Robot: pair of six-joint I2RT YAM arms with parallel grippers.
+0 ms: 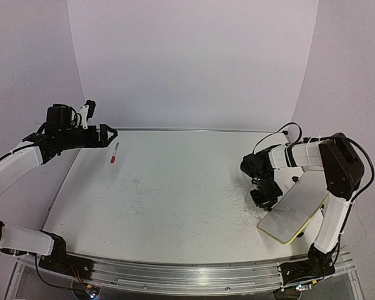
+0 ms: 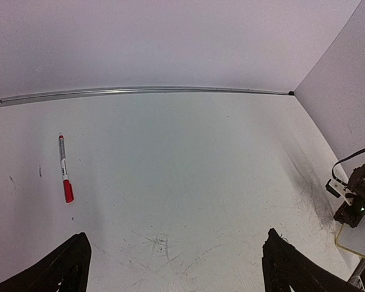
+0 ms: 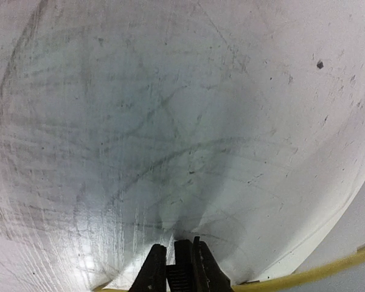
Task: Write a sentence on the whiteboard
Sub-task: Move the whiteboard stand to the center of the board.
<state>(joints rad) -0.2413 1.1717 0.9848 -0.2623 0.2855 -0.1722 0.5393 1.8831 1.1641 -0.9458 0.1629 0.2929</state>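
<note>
Right fingers [image 3: 155, 267], pressed closed, sit at the yellow rim of the whiteboard [image 1: 294, 212]. Left fingers [image 2: 61, 267] are spread wide, empty, above the desk [image 2: 188, 158]; a red marker [image 2: 64, 176] lies beyond them.

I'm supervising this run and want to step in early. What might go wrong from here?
1. The small yellow-rimmed white whiteboard lies near the table's right front corner, partly under the right arm. The right hand, closed at its rim, might shove it off the edge.
2. The red-capped white marker lies loose at the far left. The open left hand might knock it rolling instead of grasping it.
</note>
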